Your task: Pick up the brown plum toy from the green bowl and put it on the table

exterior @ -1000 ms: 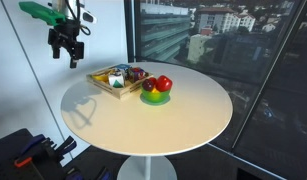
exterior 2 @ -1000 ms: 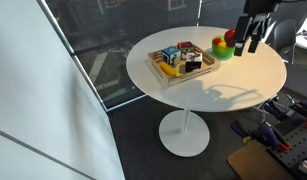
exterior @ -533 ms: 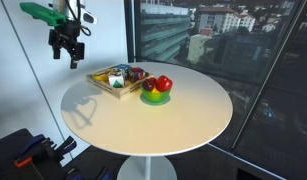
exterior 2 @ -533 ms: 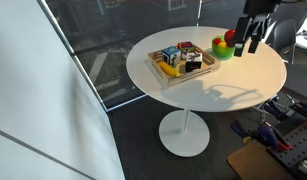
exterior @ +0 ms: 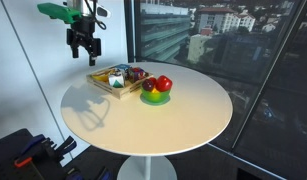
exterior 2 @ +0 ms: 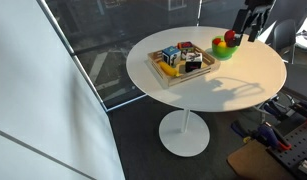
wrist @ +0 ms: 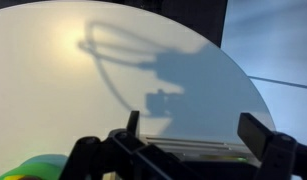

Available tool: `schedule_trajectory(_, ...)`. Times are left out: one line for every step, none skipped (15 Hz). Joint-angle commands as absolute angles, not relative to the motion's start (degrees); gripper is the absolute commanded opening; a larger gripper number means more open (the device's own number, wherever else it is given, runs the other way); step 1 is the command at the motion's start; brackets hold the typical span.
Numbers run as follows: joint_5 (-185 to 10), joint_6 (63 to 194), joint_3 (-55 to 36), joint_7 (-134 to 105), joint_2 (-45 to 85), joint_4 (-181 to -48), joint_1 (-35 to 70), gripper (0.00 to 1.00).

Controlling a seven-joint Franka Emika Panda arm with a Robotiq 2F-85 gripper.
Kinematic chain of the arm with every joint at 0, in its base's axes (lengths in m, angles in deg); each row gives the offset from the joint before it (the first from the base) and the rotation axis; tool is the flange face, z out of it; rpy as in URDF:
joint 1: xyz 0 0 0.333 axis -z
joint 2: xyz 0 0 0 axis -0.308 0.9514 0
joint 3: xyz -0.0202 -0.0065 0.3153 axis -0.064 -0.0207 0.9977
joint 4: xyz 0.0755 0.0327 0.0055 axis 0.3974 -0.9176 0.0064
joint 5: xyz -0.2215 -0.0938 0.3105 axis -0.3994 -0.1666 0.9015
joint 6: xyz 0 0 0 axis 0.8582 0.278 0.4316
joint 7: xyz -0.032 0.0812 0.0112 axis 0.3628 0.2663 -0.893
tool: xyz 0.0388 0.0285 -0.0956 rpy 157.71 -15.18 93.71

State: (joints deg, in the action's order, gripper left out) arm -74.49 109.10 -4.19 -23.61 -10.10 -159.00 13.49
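Observation:
The green bowl [exterior: 155,98] sits on the cream-white table [exterior: 163,125] beside a wooden tray. It holds a red fruit [exterior: 164,84], a yellow fruit [exterior: 153,89] and a small dark shape at its back left that looks like the brown plum toy [exterior: 147,83]. The bowl [exterior 2: 225,53] also shows in the second exterior view, where the plum is hidden. My gripper [exterior: 85,46] hangs high above the table's edge, left of the tray, open and empty. In the wrist view the gripper [wrist: 193,130] shows spread fingers [wrist: 133,122] and only the bowl's rim [wrist: 33,168] at the bottom left.
A wooden tray [exterior: 114,82] with several small toys stands next to the bowl, also seen in an exterior view [exterior 2: 183,62]. Glass walls stand close behind the table. Equipment lies on a raised bench near the table.
My gripper has moved sideways toward the tray and bowl, staying high above the table. The objects have not moved.

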Motion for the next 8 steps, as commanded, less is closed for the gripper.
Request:
schedule_trajectory(-78.6,111.98,-4.47,-21.8,-7.83,-155.79,15.77,1.0)
schedule_trajectory(-79.64,113.06,-4.67,-21.6,-7.13,-155.07,16.42,1.0)
schedule_trajectory(-80.36,114.05,-4.88,-21.66,-6.55,-154.52,16.86,1.0)
schedule_trajectory(-80.78,114.94,-5.2,-21.56,-5.72,-153.67,17.36,1.0)
schedule_trajectory(-81.03,115.8,-5.5,-21.47,-4.9,-152.95,17.8,1.0)
schedule_trajectory(-80.8,116.29,-6.01,-21.9,-3.87,-151.95,18.17,1.0)
schedule_trajectory(-80.66,116.58,-6.4,-22.17,-2.82,-150.96,18.51,1.0)
schedule_trajectory(-80.89,116.73,-6.76,-21.89,-1.6,-149.76,18.95,1.0)
